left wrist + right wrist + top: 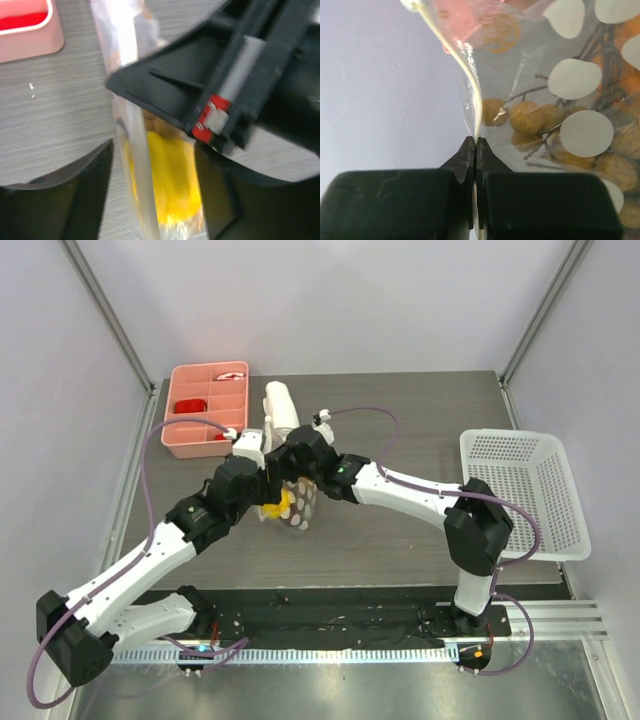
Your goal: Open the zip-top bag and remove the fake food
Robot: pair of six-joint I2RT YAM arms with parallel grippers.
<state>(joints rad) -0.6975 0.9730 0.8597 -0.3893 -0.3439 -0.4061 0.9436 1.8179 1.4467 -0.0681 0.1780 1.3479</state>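
**Zip-top bag pinched by one edge at mid-table**

Zip-top bag (298, 504) hangs above the middle of the dark wood-grain table (400, 540), under the spot where the two arms meet. The right gripper (476, 142) has its jaws pressed together on the bag's pale edge strip. The left gripper (155, 170) has its jaws apart, one finger on each side of the bag. Through the clear plastic show a yellow pear-like fruit (170, 185) and a cluster of small brown balls (530, 117) on thin stems. The only print on the bag is white round dots. Off to the right stands a white mesh basket (525, 490). Farther back lie a rolled white towel (281, 405) and a pink compartment tray (205, 408) holding red pieces.
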